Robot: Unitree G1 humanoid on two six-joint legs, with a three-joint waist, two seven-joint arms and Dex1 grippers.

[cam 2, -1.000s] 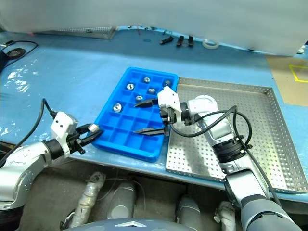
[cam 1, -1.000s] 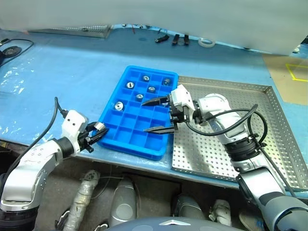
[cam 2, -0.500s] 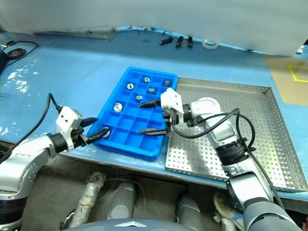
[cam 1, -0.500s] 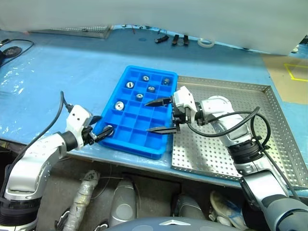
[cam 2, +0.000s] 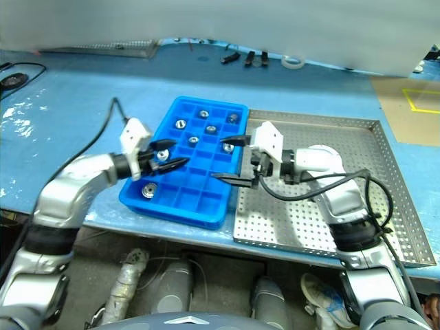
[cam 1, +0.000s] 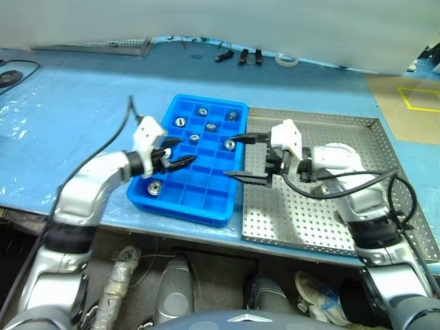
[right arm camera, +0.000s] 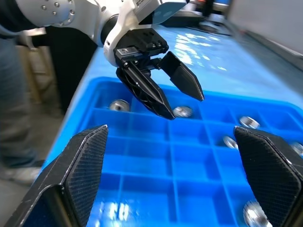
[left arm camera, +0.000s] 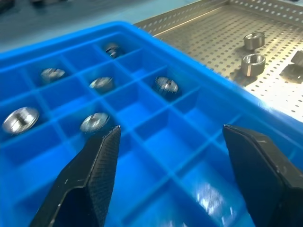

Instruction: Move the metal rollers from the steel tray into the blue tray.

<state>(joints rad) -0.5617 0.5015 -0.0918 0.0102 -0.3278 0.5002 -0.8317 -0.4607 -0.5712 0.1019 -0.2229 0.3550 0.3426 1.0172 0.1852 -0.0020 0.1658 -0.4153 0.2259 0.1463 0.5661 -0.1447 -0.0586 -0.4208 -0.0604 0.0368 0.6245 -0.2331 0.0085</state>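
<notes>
- Metal rollers (left arm camera: pixel 250 52), two of them, are seen standing on end on the steel tray (cam 1: pixel 344 206), right of the blue tray (cam 1: pixel 187 196).
- Right gripper (cam 1: pixel 242 157) is held wide open and empty, nearer them.
- Left gripper (cam 1: pixel 175 152) is parted, empty, above filled compartments.

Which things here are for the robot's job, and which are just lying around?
For the job:
metal rollers
blue tray
steel tray

Just lying about:
white tape ring
small black tools
second metal tray at the back
</notes>
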